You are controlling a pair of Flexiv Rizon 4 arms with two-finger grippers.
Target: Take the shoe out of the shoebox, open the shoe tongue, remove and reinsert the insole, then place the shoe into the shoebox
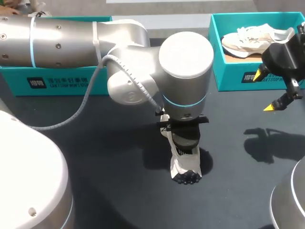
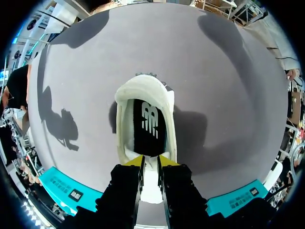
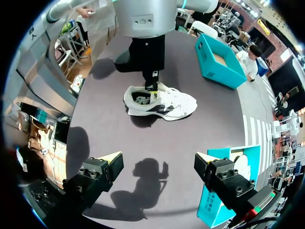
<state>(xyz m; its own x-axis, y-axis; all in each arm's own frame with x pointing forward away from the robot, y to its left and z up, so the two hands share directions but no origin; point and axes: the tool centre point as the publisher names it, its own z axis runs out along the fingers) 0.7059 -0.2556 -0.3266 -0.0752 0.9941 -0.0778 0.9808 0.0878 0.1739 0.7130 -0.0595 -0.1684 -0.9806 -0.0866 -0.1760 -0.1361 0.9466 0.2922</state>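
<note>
A white shoe [image 1: 186, 167] lies on the dark table near the middle, heel toward the front edge. Its opening shows a black insole [image 2: 149, 126] with a white logo. My left gripper [image 2: 151, 161] stands straight above the shoe, and its yellow tips are shut on the white tongue [image 2: 152, 179] from two sides. From the right wrist view the left gripper [image 3: 152, 88] meets the shoe [image 3: 164, 102] at the top of its opening. My right gripper [image 1: 268, 90] hangs open and empty at the right, in front of a teal shoebox [image 1: 217, 62].
The right teal shoebox holds a second white shoe [image 1: 257, 39]. Another teal box [image 1: 57, 81] stands at the back left, under my left arm. Beyond the shoe in the right wrist view is a teal box [image 3: 218, 63] with a bare brown bottom.
</note>
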